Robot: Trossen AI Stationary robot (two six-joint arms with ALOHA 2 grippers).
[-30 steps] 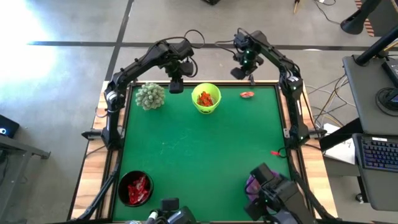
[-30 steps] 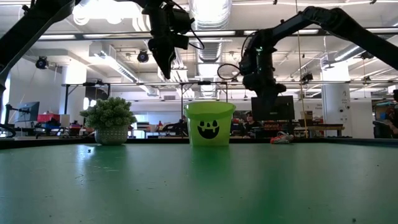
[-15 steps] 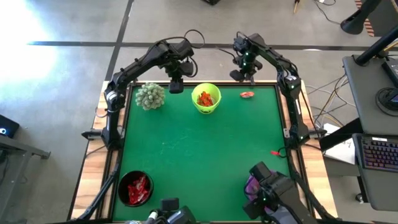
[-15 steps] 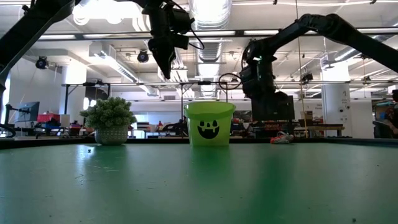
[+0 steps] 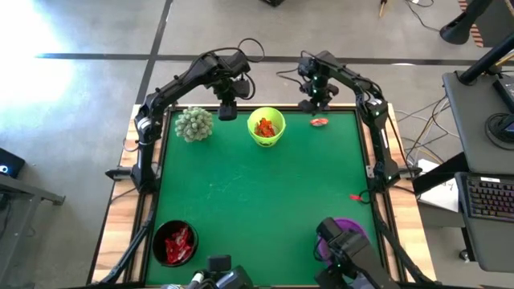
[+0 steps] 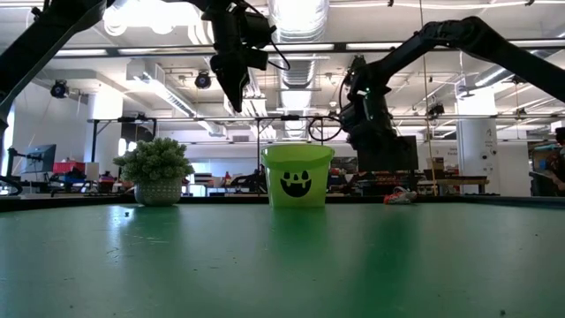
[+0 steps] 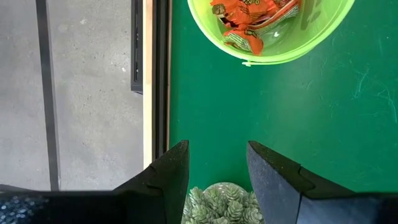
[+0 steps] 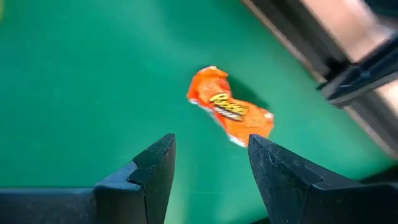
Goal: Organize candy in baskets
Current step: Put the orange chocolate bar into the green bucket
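Nearest the front edge of the green surface (image 5: 257,201), the black basket (image 5: 174,243) sits at the left corner with red wrapped candy (image 5: 177,241) heaped inside, and the purple basket (image 5: 347,233) sits at the right corner, partly hidden by camera gear; a lone red candy (image 5: 355,197) lies on the felt near the right edge, between the purple basket and the far side. At the far edge, the lime green basket (image 5: 267,127) holds several orange wrapped pieces (image 7: 245,18), with a spiky pale-green plant (image 5: 193,124) to its left. The left gripper (image 7: 217,165) hovers between plant and lime basket, fingers apart and empty. To the right of the lime basket, an orange wrapped candy (image 8: 229,112) lies alone on the felt near the far right corner, and the right gripper (image 8: 208,165) hangs above it with fingers spread and nothing between them. That piece looks like a flat, crinkly foil packet, bright orange with yellow lettering, its ends flared and ragged. It should be very light and thin, the wrapper slick and easily crumpled, so it could skate across the felt or slip from a shallow pinch. The firmer middle, across its narrow width, seems the best place to take hold, with the fingertips brought right down to the surface; the loose ends would probably fold or tear.
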